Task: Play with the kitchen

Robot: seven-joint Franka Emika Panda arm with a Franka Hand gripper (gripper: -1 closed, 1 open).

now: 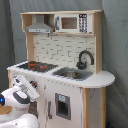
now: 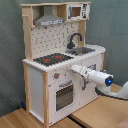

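Lab-like test setup: grey curtain backdrop [image 2: 115, 30], wooden tabletop [image 2: 95, 112], toy kitchen [image 2: 40, 82].

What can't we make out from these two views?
- Gripper finger state: in both exterior views the arm's own body hides the fingertips at the kitchen front.
- Whether it touches the knobs: too small in the second exterior view, hidden by the arm in the first exterior view.
- Sink contents: blurred in the first exterior view.

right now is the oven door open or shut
Shut. In the second exterior view the oven door sits flush with the kitchen front, no gap at its top edge. The hand is up by the knobs.
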